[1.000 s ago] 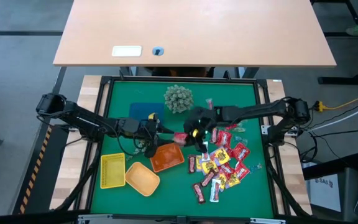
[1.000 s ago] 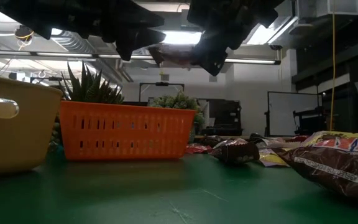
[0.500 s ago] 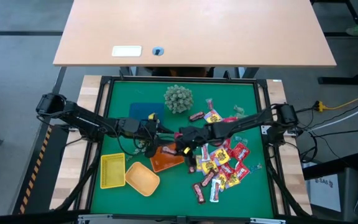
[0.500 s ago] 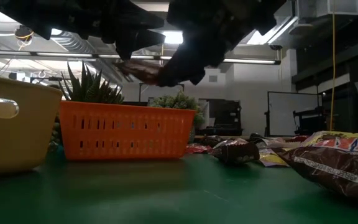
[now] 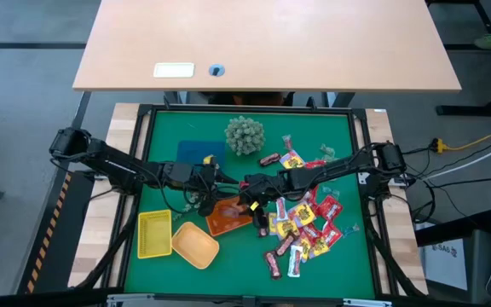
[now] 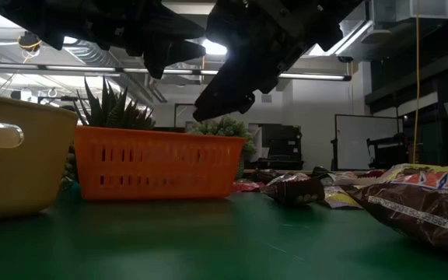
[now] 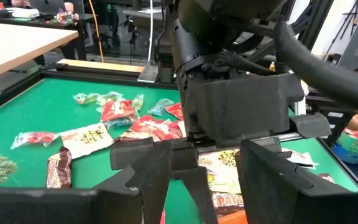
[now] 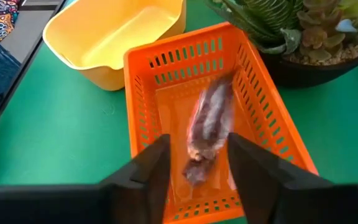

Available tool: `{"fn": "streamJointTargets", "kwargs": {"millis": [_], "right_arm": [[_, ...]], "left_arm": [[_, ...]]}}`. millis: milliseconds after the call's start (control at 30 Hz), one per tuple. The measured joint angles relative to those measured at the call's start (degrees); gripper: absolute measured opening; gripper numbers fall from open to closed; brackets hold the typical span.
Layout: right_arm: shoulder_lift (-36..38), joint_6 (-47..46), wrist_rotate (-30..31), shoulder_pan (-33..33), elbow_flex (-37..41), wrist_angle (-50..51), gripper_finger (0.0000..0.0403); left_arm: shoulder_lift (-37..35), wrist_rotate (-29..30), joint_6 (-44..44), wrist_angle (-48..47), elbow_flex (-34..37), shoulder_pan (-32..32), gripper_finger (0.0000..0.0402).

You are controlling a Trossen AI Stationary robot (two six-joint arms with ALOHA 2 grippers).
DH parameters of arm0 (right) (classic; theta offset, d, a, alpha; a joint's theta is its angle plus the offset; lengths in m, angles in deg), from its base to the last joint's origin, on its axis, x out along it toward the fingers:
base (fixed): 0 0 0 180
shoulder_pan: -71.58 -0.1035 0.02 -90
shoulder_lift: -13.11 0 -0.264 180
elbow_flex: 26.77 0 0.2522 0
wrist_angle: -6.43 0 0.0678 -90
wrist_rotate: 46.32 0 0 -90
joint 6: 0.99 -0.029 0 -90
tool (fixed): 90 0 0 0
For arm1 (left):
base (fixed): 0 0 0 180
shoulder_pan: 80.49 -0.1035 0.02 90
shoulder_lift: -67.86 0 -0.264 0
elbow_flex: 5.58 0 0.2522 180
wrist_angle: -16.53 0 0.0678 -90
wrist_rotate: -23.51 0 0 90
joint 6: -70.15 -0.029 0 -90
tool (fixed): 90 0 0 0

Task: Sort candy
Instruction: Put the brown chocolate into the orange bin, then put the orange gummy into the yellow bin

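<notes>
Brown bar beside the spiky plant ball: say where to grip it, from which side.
Probably pinch the brown bar across its narrow middle, straight down from above: it lies flat and slim, bare green mat along both long sides.

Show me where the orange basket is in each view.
High view: orange basket lies below the middle, just left of the candy pile.
Low view: left of centre.
Left wrist view: not clearly in it.
Right wrist view: centre.
Shared landmark: the yellow tub beside it.

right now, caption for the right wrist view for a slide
Right gripper open above the orange basket, a dark brown candy bar blurred between its fingers.
</notes>
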Motion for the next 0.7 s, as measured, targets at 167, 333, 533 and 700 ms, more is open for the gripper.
{"fn": "streamJointTargets", "kwargs": {"millis": [167,333,533,700], "right_arm": [[0.46,-0.06,0.0,0.0,0.0,0.58,0.0231],[2.78,-0.03,-0.09,0.0,-0.04,5.32,0.0253],[6.48,3.56,1.26,0.86,-0.02,20.07,0.0248],[6.25,6.31,9.9,0.79,0.08,29.47,0.0244]], "left_arm": [[0.0,0.0,0.02,0.0,0.0,0.0,0.0179],[0.0,0.0,0.02,-0.19,0.02,0.0,0.0179],[0.0,0.0,0.02,-0.39,0.04,0.0,0.0179],[0.0,0.0,0.02,-0.39,0.04,0.0,0.0179]]}}
